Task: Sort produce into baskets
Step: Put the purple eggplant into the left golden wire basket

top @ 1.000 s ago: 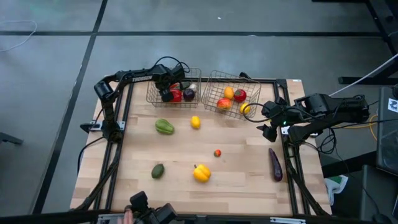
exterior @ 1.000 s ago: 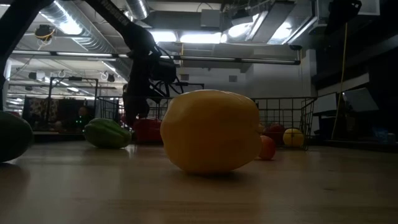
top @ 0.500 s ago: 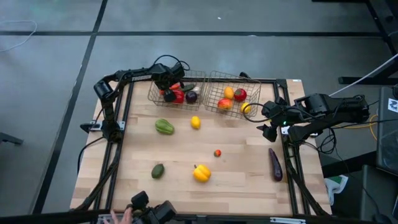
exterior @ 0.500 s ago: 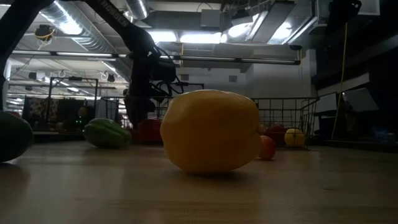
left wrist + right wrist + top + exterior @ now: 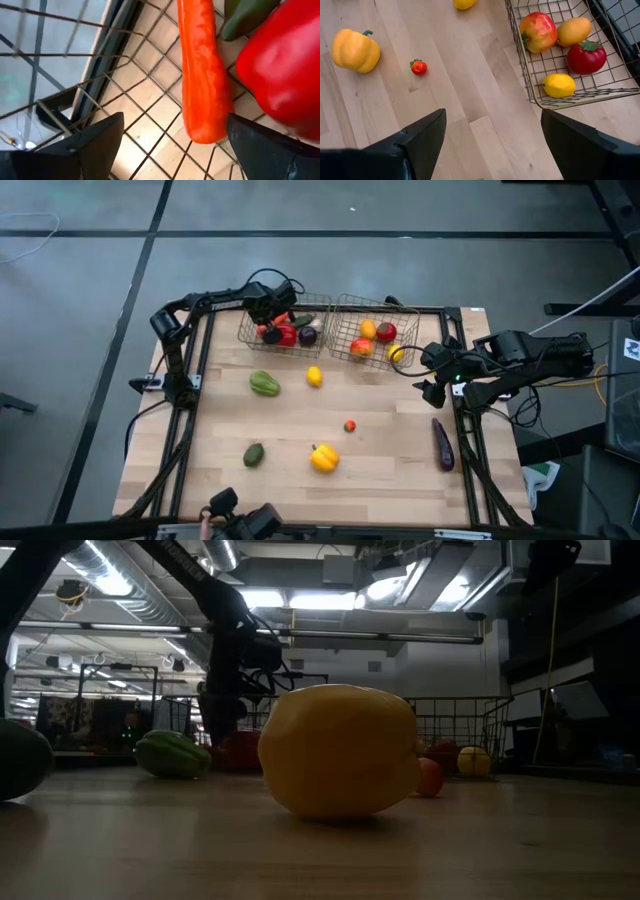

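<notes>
1. Carrot [image 5: 202, 75] lies in the left wire basket [image 5: 250, 338] beside a red pepper [image 5: 280, 65], left gripper [image 5: 172, 145] jaws spread wide around it, released.
2. It looks light, rigid and smooth; gripping mid-length, across its width, seems best.
3. Right gripper [image 5: 492, 145] waits with jaws released near the right basket [image 5: 560, 102].

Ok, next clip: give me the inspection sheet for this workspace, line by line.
Surface: wooden table, black-framed.
Job's things: left basket holds carrot, red pepper, dark purple piece; right basket holds four fruits. Loose: green pepper, lemon, small tomato, avocado, yellow pepper, eggplant.
Clutter: nothing seen.
Grippers: left tool open over carrot in left basket; right tool open, at table's right edge.
Cables: on both arms.
Surroundings: grey floor, ceiling lights.
</notes>
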Motion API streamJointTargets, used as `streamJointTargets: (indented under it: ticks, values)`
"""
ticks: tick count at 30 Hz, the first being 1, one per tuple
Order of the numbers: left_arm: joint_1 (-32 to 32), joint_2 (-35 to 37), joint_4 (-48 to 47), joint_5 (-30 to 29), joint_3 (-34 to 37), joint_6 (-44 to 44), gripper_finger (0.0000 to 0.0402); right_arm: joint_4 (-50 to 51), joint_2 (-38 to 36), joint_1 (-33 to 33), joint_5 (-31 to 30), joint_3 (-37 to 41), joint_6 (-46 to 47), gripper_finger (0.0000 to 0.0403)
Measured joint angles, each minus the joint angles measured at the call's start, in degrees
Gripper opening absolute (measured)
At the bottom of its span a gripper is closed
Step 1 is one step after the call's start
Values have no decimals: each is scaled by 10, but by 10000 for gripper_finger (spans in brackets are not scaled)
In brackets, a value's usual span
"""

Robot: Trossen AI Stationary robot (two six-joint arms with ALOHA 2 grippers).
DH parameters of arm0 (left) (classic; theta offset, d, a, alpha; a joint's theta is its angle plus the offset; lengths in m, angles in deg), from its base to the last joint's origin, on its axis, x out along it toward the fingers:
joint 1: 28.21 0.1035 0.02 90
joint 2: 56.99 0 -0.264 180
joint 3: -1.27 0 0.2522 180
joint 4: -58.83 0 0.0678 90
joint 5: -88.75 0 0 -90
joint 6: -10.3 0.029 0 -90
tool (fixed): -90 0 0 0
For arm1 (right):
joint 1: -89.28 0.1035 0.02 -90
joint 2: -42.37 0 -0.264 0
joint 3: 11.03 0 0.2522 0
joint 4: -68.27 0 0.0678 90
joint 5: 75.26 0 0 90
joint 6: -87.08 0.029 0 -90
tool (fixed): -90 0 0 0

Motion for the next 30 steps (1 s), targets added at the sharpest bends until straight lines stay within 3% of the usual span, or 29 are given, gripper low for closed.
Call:
streamJointTargets:
  ticks: [13,21,26,30]
  values:
    - [-44,91,1,12,-70,-9,347,0,0,0,0,0,-1,325]
    - [-134,189,7,128,-72,-139,347,-12,0,0,-1,0,-16,325]
    - [-207,218,16,145,-72,-211,347,-47,0,0,6,0,-6,325]
    - [-265,217,22,145,-70,-240,347,-65,0,0,51,0,36,325]
